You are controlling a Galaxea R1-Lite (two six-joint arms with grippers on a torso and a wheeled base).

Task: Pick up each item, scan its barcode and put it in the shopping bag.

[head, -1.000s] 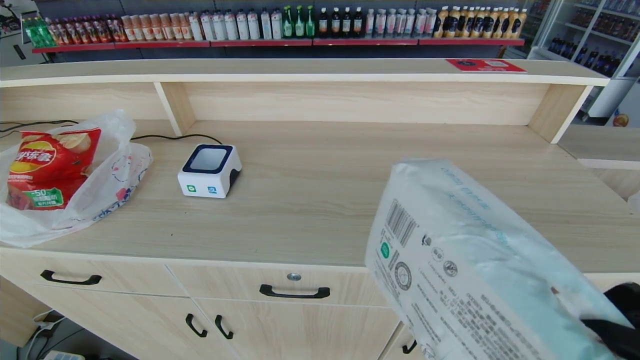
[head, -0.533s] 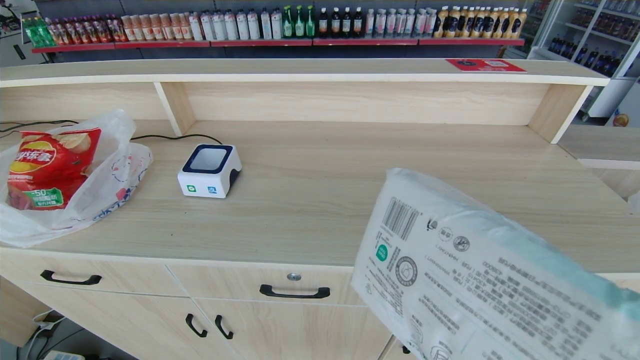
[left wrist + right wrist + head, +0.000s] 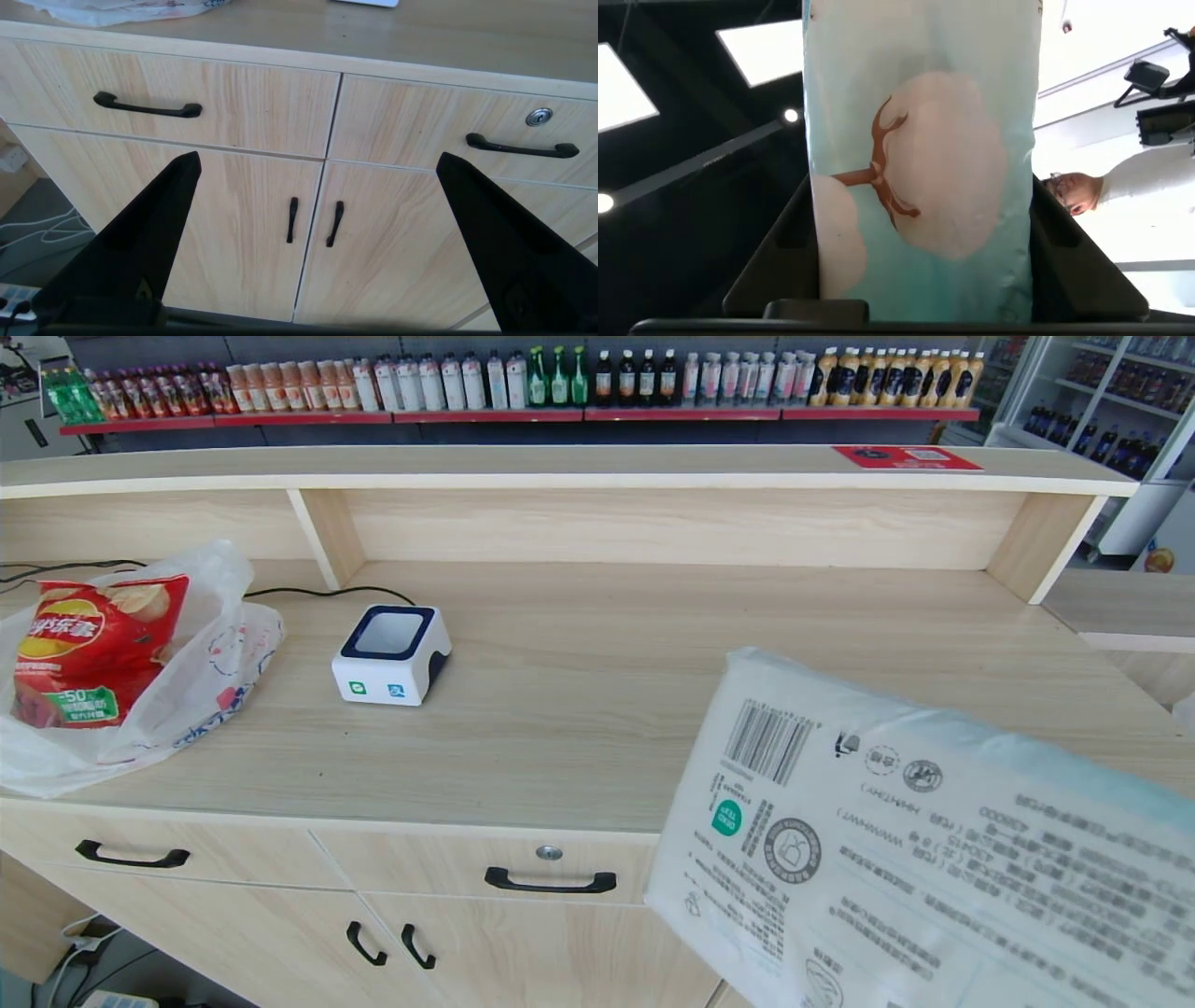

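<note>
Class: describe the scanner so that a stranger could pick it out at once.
On the long wooden counter, look left of centre, just right of the shopping bag. The scanner is the small white box with a dark-rimmed window on top.

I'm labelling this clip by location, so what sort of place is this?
Most likely a convenience store checkout: rows of bottled drinks line the shelf behind, a barcode scanner sits on the wooden counter, and a shopping bag holds chips. The right gripper holds a barcoded pack.

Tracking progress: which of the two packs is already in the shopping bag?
The red chip bag, lying in the shopping bag on the left; the pale pack is gripped by the right hand.
</note>
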